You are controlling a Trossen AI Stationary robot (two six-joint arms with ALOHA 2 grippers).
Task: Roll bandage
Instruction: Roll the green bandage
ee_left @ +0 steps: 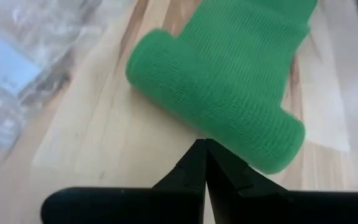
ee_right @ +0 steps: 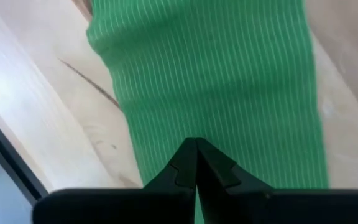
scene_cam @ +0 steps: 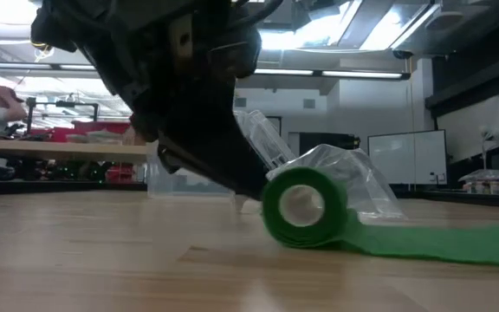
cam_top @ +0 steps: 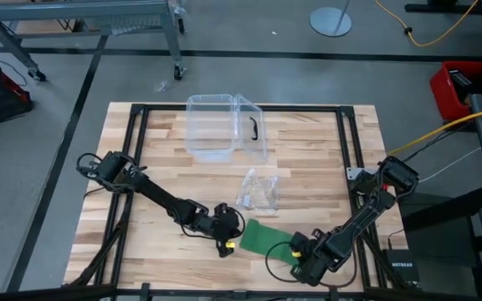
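Observation:
The green bandage (cam_top: 262, 238) lies near the table's front edge. Its left end is rolled into a short tube (scene_cam: 306, 208) that rests on its side on the wood. The remainder is a flat strip (scene_cam: 440, 243) running toward the right. My left gripper (cam_top: 227, 244) is shut and sits against the roll's left side. My right gripper (cam_top: 294, 249) is shut and points steeply down over the flat strip (ee_right: 210, 74), at its right part. My left gripper touches the roll's curved side (ee_left: 229, 134) with its shut fingertips, about midway along the tube. The fingers slant down from the table's left. The roll lies on the table. My right gripper has its shut fingertips on the flat strip's top face (ee_right: 194, 124), coming from above. The strip lies flat on the wood beneath them.
A crinkly clear wrapper (cam_top: 258, 191) lies just behind the bandage. A clear plastic box (cam_top: 224, 125) with a black handle (cam_top: 253, 128) stands at the table's far middle. Black frame rails (cam_top: 136, 167) run along the table's sides.

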